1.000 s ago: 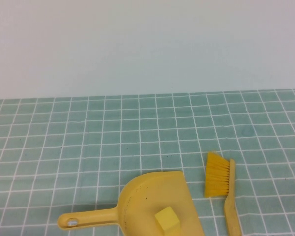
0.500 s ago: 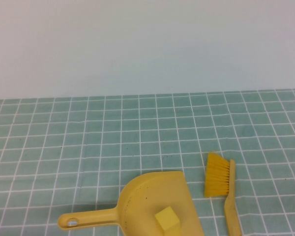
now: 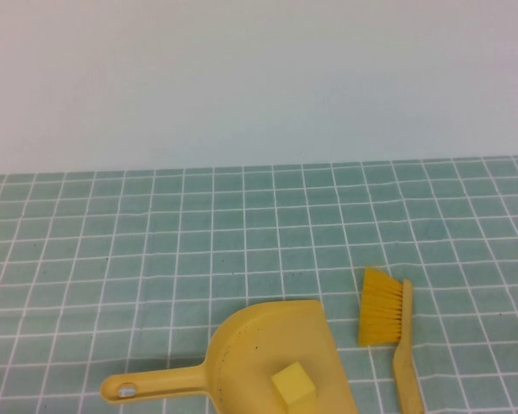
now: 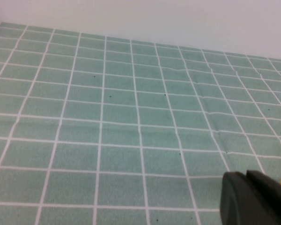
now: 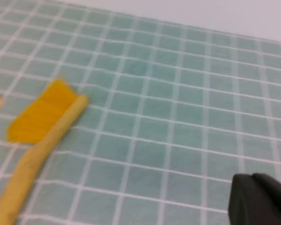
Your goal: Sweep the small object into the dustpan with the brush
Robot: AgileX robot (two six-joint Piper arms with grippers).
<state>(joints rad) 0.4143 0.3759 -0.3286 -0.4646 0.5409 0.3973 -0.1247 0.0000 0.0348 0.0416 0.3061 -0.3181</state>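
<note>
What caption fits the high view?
Yellow cube sits in the dustpan; brush lies beside it; no grippers visible.

We see soft, even, bright light with faint shadows; beside the right gripper (image 5: pixel 260 199) fingertips, everything looks slightly blurred.

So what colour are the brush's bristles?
Bright yellow-orange bristles on the pale yellow plastic brush, clearest in the high view.

Staged test bench: green grid-pattern tablecloth (image 3: pixel 242 224), blank white wall (image 3: pixel 259 78).
</note>
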